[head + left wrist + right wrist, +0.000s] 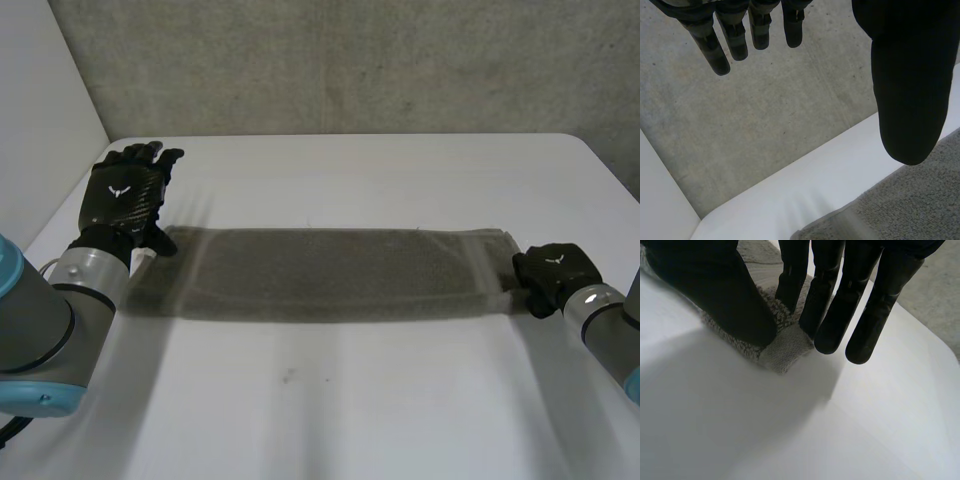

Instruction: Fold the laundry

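Note:
A grey towel [330,272] lies flat as a long strip across the white table [350,400]. My left hand [125,195] hovers over the towel's far left corner, open with straight fingers [720,50] and the thumb [910,90] held apart; the towel [910,205] lies below the thumb, untouched. My right hand [552,272] is at the towel's right end. In the right wrist view its thumb [715,285] and fingers pinch the towel's corner [785,347], which is bunched up slightly off the table.
A grey concrete wall [350,60] rises behind the table's far edge. A white panel [40,110] stands at the left. Bare table lies in front of the towel and beyond it.

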Robot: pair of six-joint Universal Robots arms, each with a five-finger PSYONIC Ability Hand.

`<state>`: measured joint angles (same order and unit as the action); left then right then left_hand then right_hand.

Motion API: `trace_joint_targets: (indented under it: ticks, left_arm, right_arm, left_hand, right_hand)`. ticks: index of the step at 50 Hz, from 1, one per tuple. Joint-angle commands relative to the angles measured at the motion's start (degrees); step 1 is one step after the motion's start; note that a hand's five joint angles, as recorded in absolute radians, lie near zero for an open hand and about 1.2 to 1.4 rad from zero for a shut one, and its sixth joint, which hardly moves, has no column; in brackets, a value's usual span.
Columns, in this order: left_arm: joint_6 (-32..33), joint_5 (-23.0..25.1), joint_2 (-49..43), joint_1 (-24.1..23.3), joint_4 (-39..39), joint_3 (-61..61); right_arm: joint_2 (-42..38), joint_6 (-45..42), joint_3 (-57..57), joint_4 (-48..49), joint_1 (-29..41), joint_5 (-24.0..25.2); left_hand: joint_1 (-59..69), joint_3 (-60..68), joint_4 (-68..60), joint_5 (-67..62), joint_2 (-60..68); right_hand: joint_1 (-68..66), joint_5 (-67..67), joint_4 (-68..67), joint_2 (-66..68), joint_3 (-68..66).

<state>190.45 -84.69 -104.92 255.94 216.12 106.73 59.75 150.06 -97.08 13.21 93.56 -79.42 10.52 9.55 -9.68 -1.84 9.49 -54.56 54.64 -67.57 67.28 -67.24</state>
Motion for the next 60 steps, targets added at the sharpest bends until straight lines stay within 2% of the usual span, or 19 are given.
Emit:
trace_joint_targets:
  ticks: [1,9,17,19,20,22,28,30,31,35,45,46,47,49,50,51,55,57,60]
  left_arm:
    - [0.0,-0.1,0.1,0.1,0.0,0.1]
    - [0.0,-0.1,0.4,0.2,0.1,0.4]
    - [0.0,-0.1,2.2,-0.2,0.4,1.8]
    - [0.0,-0.1,3.2,-0.2,0.4,2.3]
    - [0.0,-0.1,3.2,-0.2,0.4,2.3]
    - [0.0,-0.1,3.7,-0.2,0.4,2.5]
    - [0.0,-0.1,4.6,-0.6,0.6,3.0]
    - [0.0,-0.1,4.6,-0.8,0.7,3.1]
    - [0.0,-0.1,4.7,-0.8,0.7,3.2]
    - [0.0,-0.2,5.0,-0.8,0.8,3.3]
    - [0.1,-0.1,5.0,-1.1,0.9,3.4]
    - [0.1,-0.1,4.9,-1.1,0.9,3.4]
    - [0.1,-0.1,4.9,-1.1,0.9,3.4]
    - [0.1,-0.1,4.8,-1.2,0.9,3.5]
    - [0.2,0.0,4.7,-1.3,0.9,3.5]
    - [0.3,0.0,4.6,-1.5,0.9,3.5]
    - [0.3,0.1,4.4,-2.1,0.9,3.5]
    - [0.3,0.1,4.2,-2.3,0.9,3.5]
    - [0.4,0.4,4.0,-2.8,0.9,4.0]
  right_arm:
    - [0.5,-4.4,1.7,0.4,-3.6,-4.2]
    - [0.8,-15.5,3.6,0.5,-11.1,-12.2]
    - [8.0,-12.7,4.5,2.8,-10.0,-11.0]
    - [10.6,-8.9,4.9,4.1,-3.2,-8.8]
    - [10.6,-8.9,4.9,4.1,-3.1,-8.8]
    - [11.1,-5.3,5.3,7.3,5.2,-6.2]
    - [9.5,-4.2,6.6,13.9,17.7,-3.5]
    - [4.4,-4.2,9.6,16.4,26.7,-2.1]
    - [4.4,-4.2,9.6,16.4,26.8,-2.1]
    - [-3.6,-4.1,15.2,16.8,37.7,-0.7]
    - [-15.0,-5.6,19.3,16.7,47.5,-0.7]
    - [-15.4,-5.7,19.2,16.6,47.8,-1.3]
    - [-15.4,-5.7,19.2,16.6,47.8,-1.4]
    - [-14.6,-5.3,18.5,16.5,47.6,-2.7]
    - [-14.6,-5.3,18.5,16.5,47.6,-2.8]
    - [-13.6,-5.3,18.2,16.2,47.3,-4.0]
    - [-9.0,-4.7,17.0,14.8,45.8,-7.7]
    - [-3.2,-2.6,14.5,11.9,41.5,-9.8]
    - [-0.7,-0.6,12.8,10.0,38.9,-9.8]
  left_hand:
    - [-0.5,0.4,-0.3,1.8,0.5]
    - [-0.5,0.4,-0.3,1.8,0.5]
    - [-0.5,0.4,-0.3,1.8,0.5]
    - [-0.5,0.4,-0.3,1.8,0.5]
    - [-0.5,0.4,-0.3,1.8,0.5]
    - [-0.5,0.4,-0.3,1.8,0.5]
    - [-0.5,0.4,-0.3,1.8,0.5]
    - [-0.5,0.4,-0.3,1.8,0.5]
    - [-0.5,0.4,-0.3,1.8,0.5]
    - [-0.5,0.4,-0.3,1.8,0.5]
    - [-0.5,0.4,-0.3,1.8,0.5]
    - [-0.5,0.4,-0.3,1.8,0.5]
    - [-0.5,0.4,-0.3,1.8,0.5]
    - [-0.5,0.4,-0.3,1.8,0.5]
    - [-0.5,0.4,-0.3,1.8,0.5]
    - [-0.5,0.4,-0.3,1.8,0.5]
    - [-0.5,0.4,-0.3,1.8,0.5]
    - [-0.5,0.4,-0.3,1.8,0.5]
    - [-0.5,0.4,-0.3,1.8,0.5]
  right_hand:
    - [-25.4,15.4,-12.4,12.7,-12.8]
    - [-25.4,15.4,-12.4,12.7,-12.8]
    - [-25.4,15.4,-12.4,12.7,-12.8]
    - [-25.4,15.4,-12.4,12.7,-12.8]
    - [-25.4,15.4,-12.4,12.7,-12.8]
    - [-25.4,15.4,-12.4,12.7,-12.8]
    - [-25.4,15.4,-12.4,12.7,-12.8]
    - [-25.4,15.4,-12.4,12.7,-12.8]
    - [-25.4,15.4,-12.4,12.7,-12.8]
    - [-25.4,15.4,-12.4,12.7,-12.8]
    - [-25.4,15.4,-12.4,12.7,-12.8]
    - [-8.5,-1.6,4.5,-4.2,4.2]
    - [-8.3,-1.7,4.7,-4.4,4.3]
    - [35.0,-45.1,48.0,-47.7,47.7]
    - [35.2,-45.3,48.2,-47.9,47.9]
    - [44.6,-54.6,57.6,-57.3,57.2]
    - [44.6,-54.6,57.6,-57.3,57.2]
    - [44.6,-54.6,57.6,-57.3,57.2]
    - [44.6,-54.6,57.6,-57.3,57.2]
